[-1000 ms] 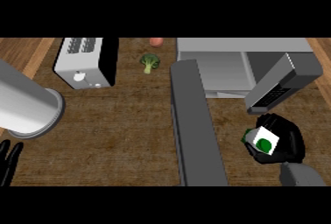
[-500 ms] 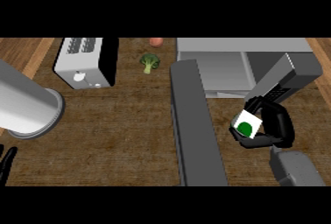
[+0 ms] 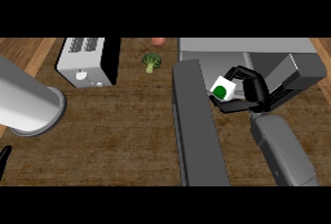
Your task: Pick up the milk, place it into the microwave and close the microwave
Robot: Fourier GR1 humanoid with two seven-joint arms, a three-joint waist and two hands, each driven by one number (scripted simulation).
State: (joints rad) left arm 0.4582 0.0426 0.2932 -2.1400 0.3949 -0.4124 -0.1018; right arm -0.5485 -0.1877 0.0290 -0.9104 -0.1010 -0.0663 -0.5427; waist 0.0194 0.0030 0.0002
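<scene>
My right hand is curled round the milk, a white carton with a green round mark. It holds the carton just right of the microwave's open door, a long grey slab seen edge-on. The microwave is the grey box at the upper right, and the carton hangs in front of its opening. At the lower left edge only the dark fingertips of my left hand show.
A toaster stands at the back left, with a broccoli floret and a reddish item to the right of it. A large grey cylinder sits at the left. The wooden counter spreads between them.
My right hand has carried the milk up and to the left, from beside the door's lower part toward the microwave's opening. The left hand has barely moved.
</scene>
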